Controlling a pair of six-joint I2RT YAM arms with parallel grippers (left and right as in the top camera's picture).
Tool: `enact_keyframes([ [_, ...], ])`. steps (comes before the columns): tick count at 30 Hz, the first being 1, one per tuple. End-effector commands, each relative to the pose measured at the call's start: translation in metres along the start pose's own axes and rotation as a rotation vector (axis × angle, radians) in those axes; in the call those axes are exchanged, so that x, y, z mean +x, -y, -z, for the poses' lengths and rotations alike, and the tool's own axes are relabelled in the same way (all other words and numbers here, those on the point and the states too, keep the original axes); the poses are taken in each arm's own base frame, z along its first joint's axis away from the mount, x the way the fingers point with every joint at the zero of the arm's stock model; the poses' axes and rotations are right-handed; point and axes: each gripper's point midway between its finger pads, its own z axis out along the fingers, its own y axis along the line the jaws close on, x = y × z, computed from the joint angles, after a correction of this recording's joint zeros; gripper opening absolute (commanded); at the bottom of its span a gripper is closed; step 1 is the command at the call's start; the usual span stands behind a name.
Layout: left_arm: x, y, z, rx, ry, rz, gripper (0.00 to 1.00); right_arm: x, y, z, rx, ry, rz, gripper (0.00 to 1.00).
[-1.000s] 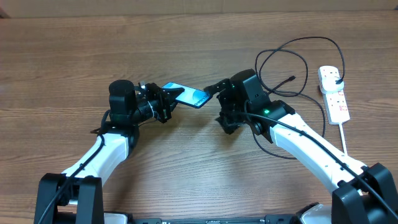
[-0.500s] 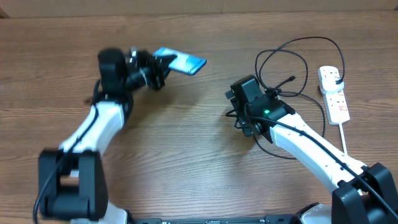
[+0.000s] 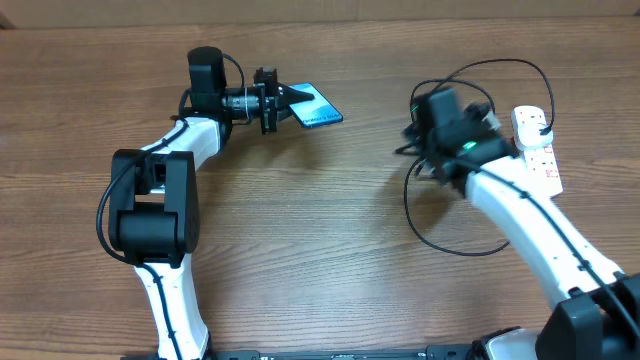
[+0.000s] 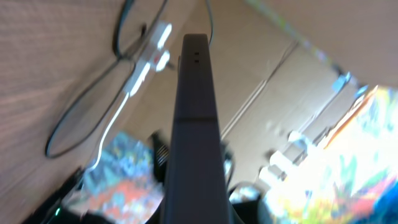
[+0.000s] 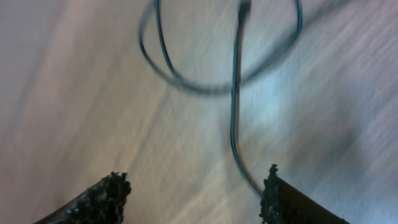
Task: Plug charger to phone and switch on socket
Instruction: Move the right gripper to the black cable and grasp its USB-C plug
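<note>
**Overhead and wrist views.** The left gripper (image 3: 282, 100), in the upper left of the overhead frame, is clamped on one end of the slim rectangular smartphone with a light-blue screen (image 3: 316, 108). The phone points toward the frame's centre and appears edge-on in the left wrist view. The right gripper (image 5: 194, 190) has its fingers spread apart and holds nothing. It is above the long thin black charger cable (image 5: 235, 124), which loops at upper right on the brown wooden table (image 3: 300, 250). The narrow white power strip with red switch marks (image 3: 546, 168) lies at the right edge, partly behind the right arm.
</note>
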Motion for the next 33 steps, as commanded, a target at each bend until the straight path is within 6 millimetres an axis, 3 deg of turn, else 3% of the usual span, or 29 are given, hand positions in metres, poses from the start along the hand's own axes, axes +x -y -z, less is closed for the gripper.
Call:
enact_keyframes([
  [1,0.031,0.016,-0.007,-0.016,-0.14,-0.117,0.04,-0.037,0.0,-0.002,-0.003,0.041,0.036,0.69],
  [4,0.034,0.015,-0.013,-0.021,-0.151,-0.12,0.04,-0.058,0.007,-0.019,0.045,0.051,0.032,0.69],
  [8,0.036,0.014,-0.016,-0.026,-0.159,-0.12,0.04,-0.07,0.011,-0.046,0.131,0.017,0.045,0.69],
  [12,0.036,0.014,-0.019,-0.028,-0.159,-0.121,0.04,-0.07,0.004,-0.076,0.198,-0.022,0.078,0.62],
  [19,0.036,0.014,-0.019,-0.028,-0.16,-0.12,0.04,-0.065,0.013,-0.13,0.268,-0.004,0.091,0.53],
  [29,0.034,0.014,-0.019,-0.026,-0.149,-0.12,0.04,-0.06,0.027,-0.156,0.329,0.013,0.114,0.51],
  [33,0.035,0.014,-0.019,-0.026,-0.149,-0.121,0.04,-0.06,0.023,-0.167,0.306,0.016,0.157,0.48],
])
